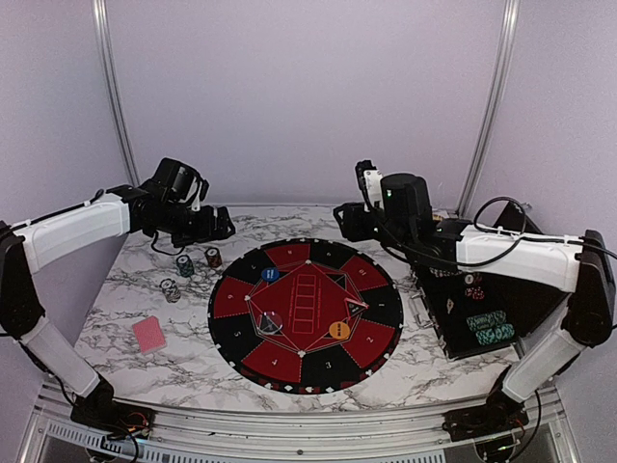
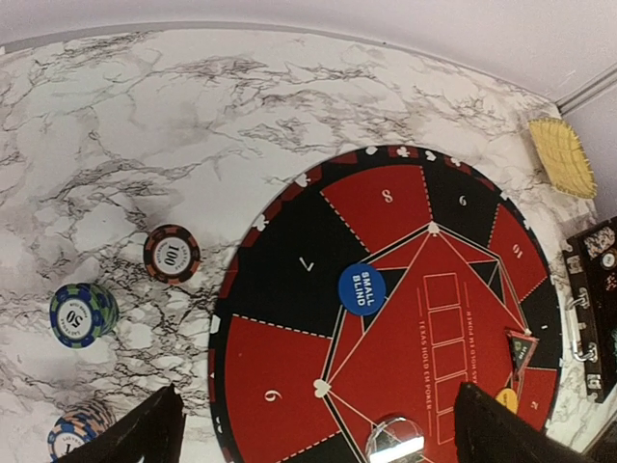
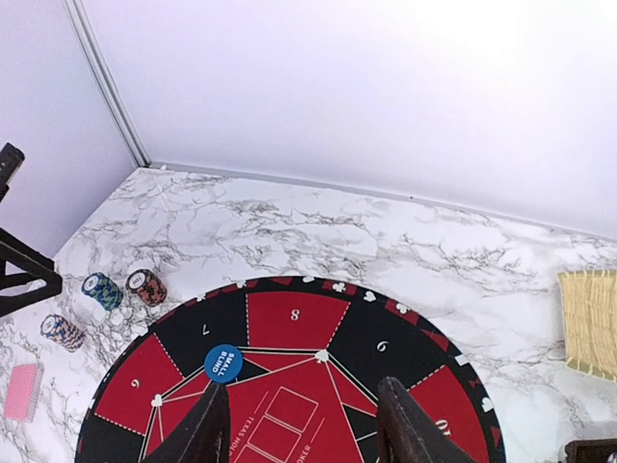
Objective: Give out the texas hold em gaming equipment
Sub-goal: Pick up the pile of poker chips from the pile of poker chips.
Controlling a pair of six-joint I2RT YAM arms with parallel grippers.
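Note:
Three poker chip stacks (image 1: 185, 265) stand on the marble left of the round mat (image 1: 307, 313); in the left wrist view they are a brown stack (image 2: 172, 254), a blue-green stack (image 2: 84, 313) and a third stack (image 2: 82, 429). A pink-backed card deck (image 1: 149, 334) lies nearer the front left. On the mat sit a blue button (image 1: 271, 274), an orange button (image 1: 338, 330) and a clear button (image 1: 271, 323). My left gripper (image 1: 224, 230) hangs open above the back left. My right gripper (image 1: 347, 224) hovers open over the mat's far edge, holding nothing.
A black case (image 1: 482, 309) holding more chips stands right of the mat. A yellow woven pad (image 3: 588, 323) lies at the back right near the wall. Metal frame posts rise at both back corners.

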